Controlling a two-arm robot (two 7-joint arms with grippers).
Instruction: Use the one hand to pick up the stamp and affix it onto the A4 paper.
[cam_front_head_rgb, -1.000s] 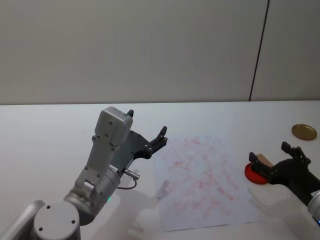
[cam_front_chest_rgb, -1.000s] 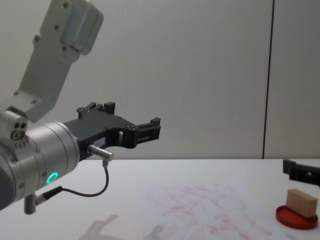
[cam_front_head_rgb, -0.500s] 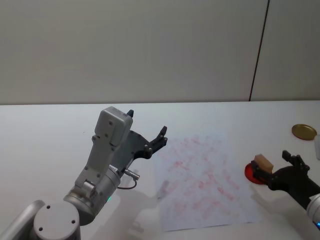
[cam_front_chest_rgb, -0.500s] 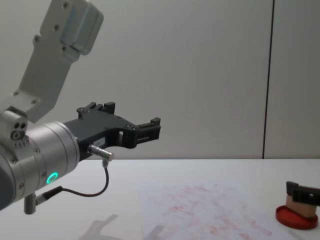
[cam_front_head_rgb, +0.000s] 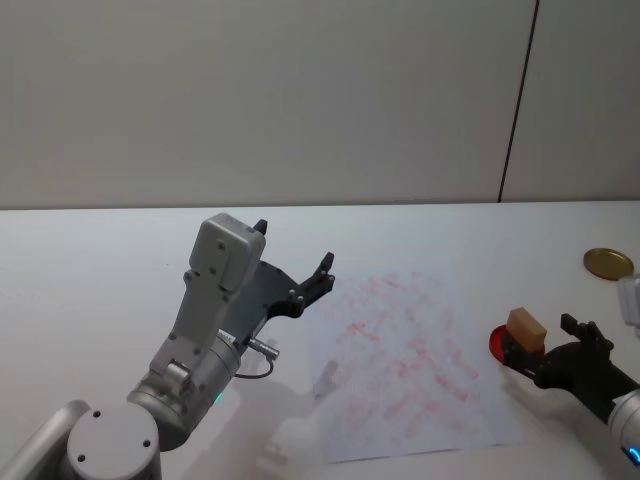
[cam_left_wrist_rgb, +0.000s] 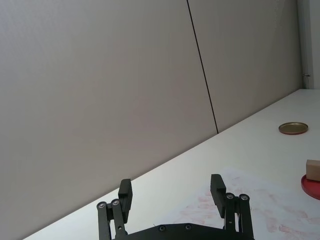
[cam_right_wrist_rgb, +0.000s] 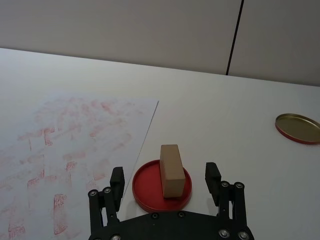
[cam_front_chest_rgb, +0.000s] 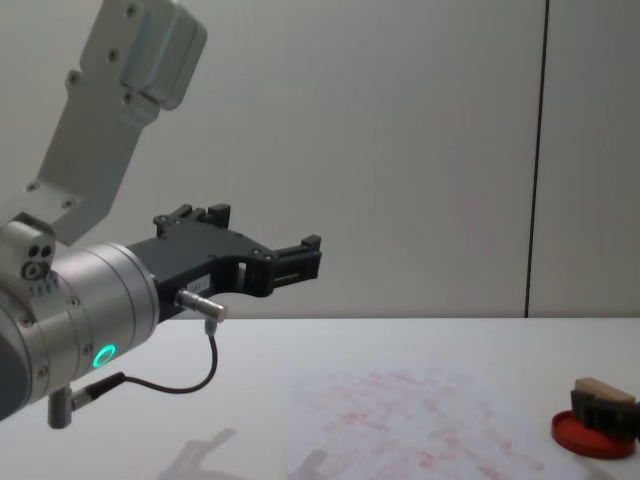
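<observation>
The left gripper (cam_front_chest_rgb: 262, 237) hangs above the bench (cam_front_chest_rgb: 260, 350), jaws apart, left of the A4 paper (cam_front_chest_rgb: 410, 420). Far right, the stamp (cam_front_chest_rgb: 600, 388) stands on a red ink pad (cam_front_chest_rgb: 572, 432), with the right gripper (cam_front_chest_rgb: 608, 412) low against it

The stamp (cam_right_wrist_rgb: 171, 169) is bare, matt wood. The A4 paper (cam_front_head_rgb: 400, 360) is matt; the round lid (cam_right_wrist_rgb: 298, 128) gleams like brass.

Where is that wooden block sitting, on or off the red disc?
On it: the stamp rests atop the red ink pad; the right gripper is open.
</observation>
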